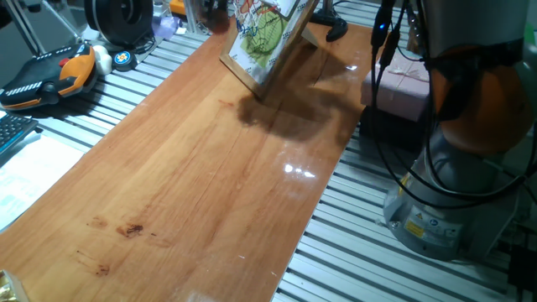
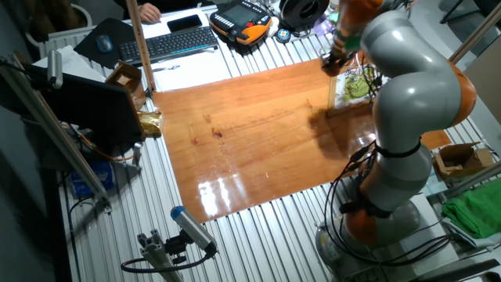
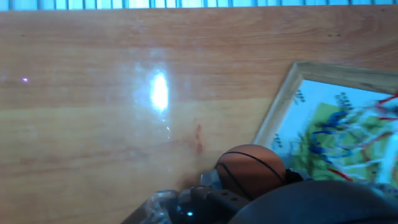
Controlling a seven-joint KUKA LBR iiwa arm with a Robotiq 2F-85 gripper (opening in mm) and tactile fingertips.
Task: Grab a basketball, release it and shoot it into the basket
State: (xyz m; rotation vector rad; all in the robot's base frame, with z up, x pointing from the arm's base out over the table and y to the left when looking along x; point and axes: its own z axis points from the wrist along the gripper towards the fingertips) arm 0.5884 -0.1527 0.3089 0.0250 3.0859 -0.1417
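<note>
The arm (image 2: pixel 411 86) is standing on its base at the lower right of the other fixed view, rising through a grey and orange elbow and reaching toward the upper right of the frame. The hand (image 2: pixel 338 56) is sitting at the far end of that reach, near the top edge. In the hand view, dark parts of the hand (image 3: pixel 249 202) are occupying the lower centre, closed around the basketball (image 3: pixel 250 169). The fingertips themselves are blurred.

Two fixed cameras and one on the hand
One looks low along the worktop (image 1: pixel 210 184); the other high from an adjacent side; hand view faces down, close; all share the framed board (image 3: pixel 323 118)
</note>
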